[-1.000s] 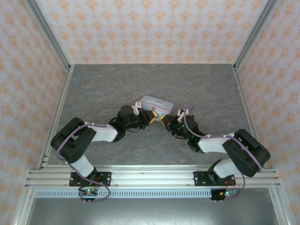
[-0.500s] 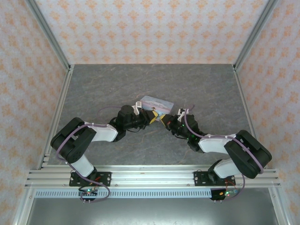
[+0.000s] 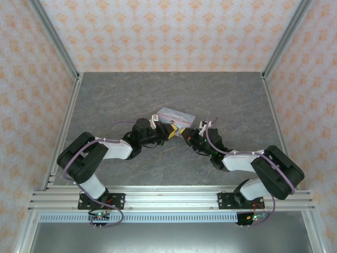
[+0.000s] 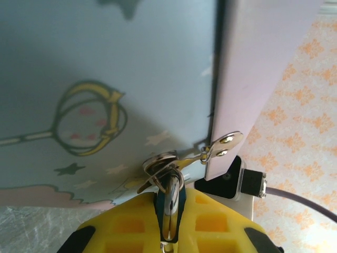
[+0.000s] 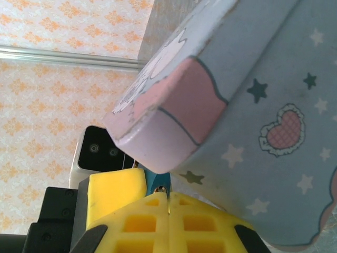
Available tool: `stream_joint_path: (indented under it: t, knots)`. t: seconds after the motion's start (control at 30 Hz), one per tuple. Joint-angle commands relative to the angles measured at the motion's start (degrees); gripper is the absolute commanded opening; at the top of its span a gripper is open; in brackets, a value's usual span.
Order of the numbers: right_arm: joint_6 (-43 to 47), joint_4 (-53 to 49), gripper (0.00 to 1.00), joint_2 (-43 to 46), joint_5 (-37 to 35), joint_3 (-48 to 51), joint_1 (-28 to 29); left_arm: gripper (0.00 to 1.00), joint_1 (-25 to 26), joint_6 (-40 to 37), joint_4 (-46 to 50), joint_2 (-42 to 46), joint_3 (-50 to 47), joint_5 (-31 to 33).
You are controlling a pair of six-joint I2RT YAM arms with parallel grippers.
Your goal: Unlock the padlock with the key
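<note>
The left tool (image 4: 169, 196) has its yellow fingers (image 4: 129, 221) clamped on the padlock (image 4: 169, 213), whose metal shackle runs up at 12 o'clock through the ring of the tin box (image 4: 105, 79). The box's hasp (image 4: 224, 145) lies at 2 o'clock, across the seam of the lid. The right tool (image 5: 168, 199) has its fingers pressed together; I cannot tell whether anything is between them. From its wrist camera a blue-green sliver of the padlock sits at 12 o'clock, touching the tips, under the box's rounded corner. From above, both tools meet at the box's 6 o'clock edge, mid-counter (image 3: 116, 100). Bare counter lies all around, out to the aluminium frame rails (image 3: 67, 121). The box's inside is hidden.
</note>
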State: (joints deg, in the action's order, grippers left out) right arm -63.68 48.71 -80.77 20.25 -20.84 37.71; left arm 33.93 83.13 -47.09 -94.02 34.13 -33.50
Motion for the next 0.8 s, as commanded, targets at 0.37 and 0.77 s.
stream_joint_path:
  t: [0.37,0.77]
  knots:
    - [-6.25,12.93,0.0,-9.3,4.56,-4.18,-0.4,0.0,3.32,1.07,-6.79,1.57,2.16,-2.22]
    - [-3.39,8.08,0.0,-7.97,12.5,-6.03,-7.29,0.0,3.84,0.28,-7.87,1.03,1.73,-3.28]
